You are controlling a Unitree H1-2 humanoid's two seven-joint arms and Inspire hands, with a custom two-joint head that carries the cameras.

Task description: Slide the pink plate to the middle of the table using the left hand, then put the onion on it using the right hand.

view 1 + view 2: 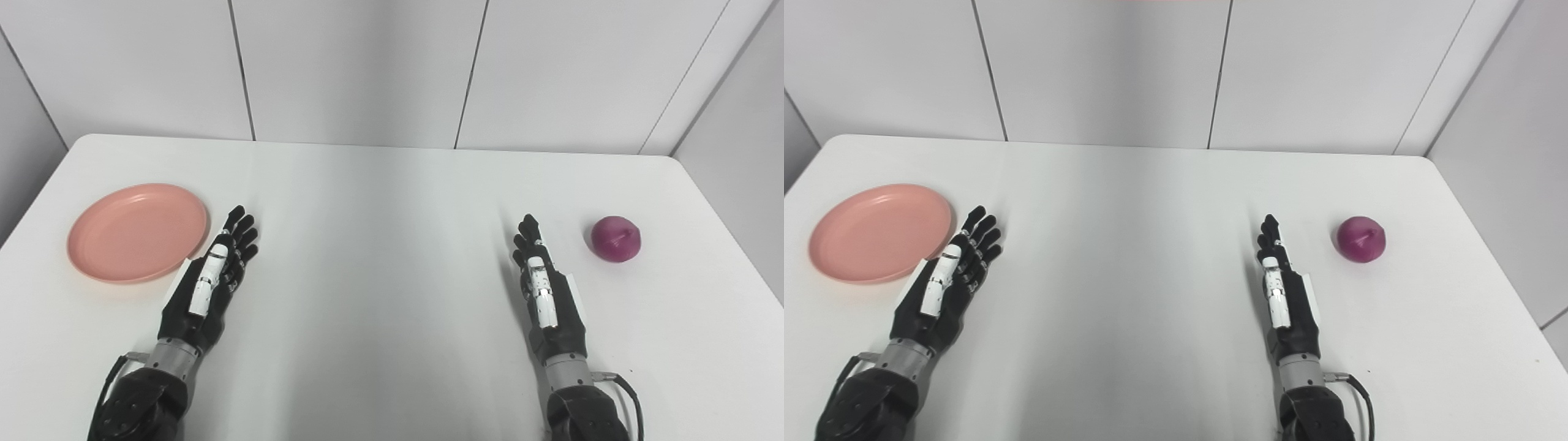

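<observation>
- Walls: pale grey panels (355, 67) with dark seams, close behind.
- White rectangular table (380, 202), glossy, rounded corners.
- Round pink plastic plate (138, 231), far left, empty.
- Black left hand (211, 282) beside plate rim, fingers apart, empty.
- Black right hand (542, 288), fingers straight, empty.
- Purple-red round onion (615, 239), right side, near right hand, apart.

No text, label, brand, number or sign can be read anywhere in either view.
</observation>
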